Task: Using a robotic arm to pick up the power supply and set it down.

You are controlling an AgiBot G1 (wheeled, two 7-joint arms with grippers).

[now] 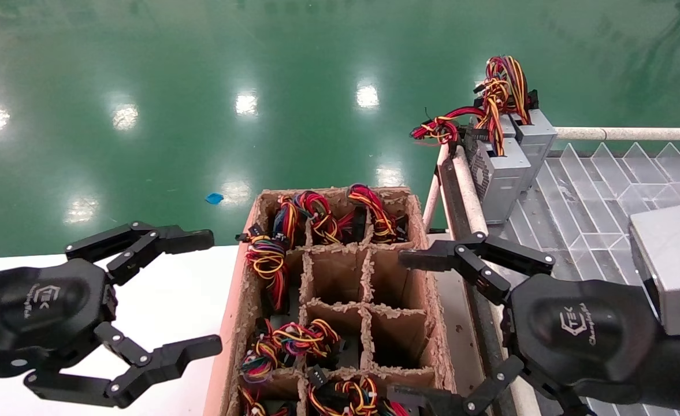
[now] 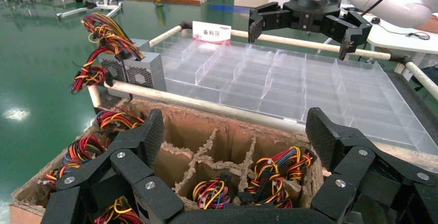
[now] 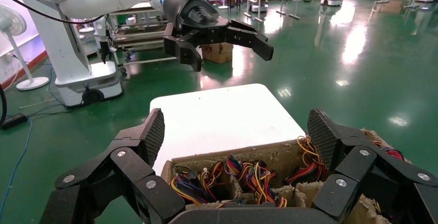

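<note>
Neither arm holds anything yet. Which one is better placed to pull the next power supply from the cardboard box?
Probably the right. The right pincer hangs open at the cardboard box edge, beside the clear divider tray where two power supplies already stand. The left pincer, also open, hovers over the white table.

We see a cardboard box (image 1: 432, 323) with dividers, a clear tray (image 1: 599, 190), a white table (image 1: 172, 300) and green floor (image 1: 201, 86).
</note>
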